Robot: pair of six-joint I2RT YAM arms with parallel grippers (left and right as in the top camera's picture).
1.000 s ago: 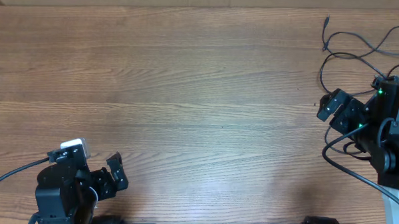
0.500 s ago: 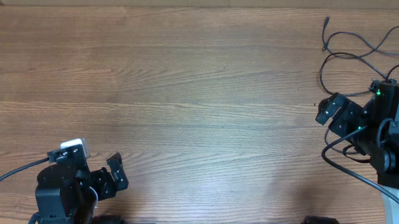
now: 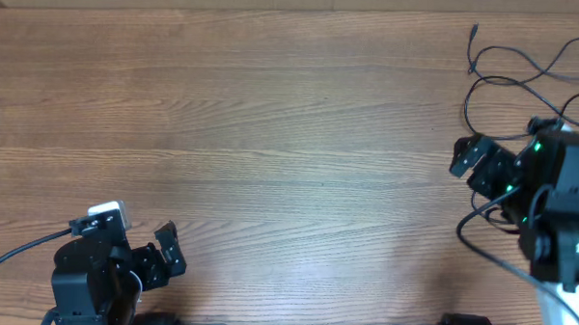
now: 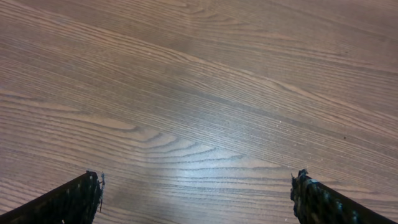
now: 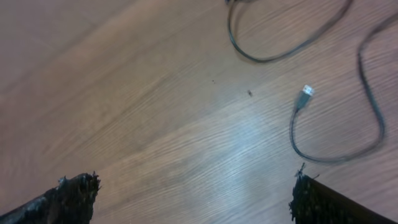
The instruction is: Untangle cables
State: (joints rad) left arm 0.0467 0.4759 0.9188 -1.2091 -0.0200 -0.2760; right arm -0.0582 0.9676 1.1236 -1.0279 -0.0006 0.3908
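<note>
Fingers spread wide, both left fingers [image 4: 73, 198] and right fingers [image 5: 69, 194] pinching nothing. Cables [image 3: 510, 80] loose at far right corner of table [image 3: 271, 133], near right fingers. Probably light, limp; best pinched mid-cord, beside plug [image 5: 305, 92].

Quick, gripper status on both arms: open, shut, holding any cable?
Left gripper: open, holding nothing.
Right gripper: open, holding nothing; the cables lie ahead of it, not touched.
</note>
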